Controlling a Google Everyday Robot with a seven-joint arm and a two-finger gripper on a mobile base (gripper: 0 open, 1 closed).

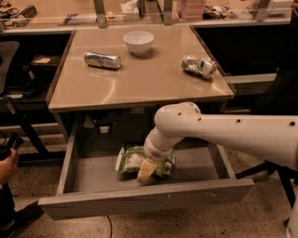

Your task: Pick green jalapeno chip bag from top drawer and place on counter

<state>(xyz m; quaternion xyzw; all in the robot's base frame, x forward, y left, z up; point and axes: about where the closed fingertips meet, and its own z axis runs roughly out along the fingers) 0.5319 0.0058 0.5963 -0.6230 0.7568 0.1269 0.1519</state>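
The green jalapeno chip bag (132, 160), light green with a white panel, lies on the floor of the open top drawer (144, 199), near its middle. My gripper (148, 169) reaches down into the drawer from the right on the white arm (223, 132) and sits on the bag's right half, hiding part of it. The bag rests on the drawer floor. The beige counter (139, 81) is above the drawer.
On the counter lie a silver can (102, 59) at the left, a white bowl (138, 42) at the back and a dented green-and-white can (199, 65) at the right. A cluttered bench (139, 14) runs behind. A person's hand (7, 162) is at the left edge.
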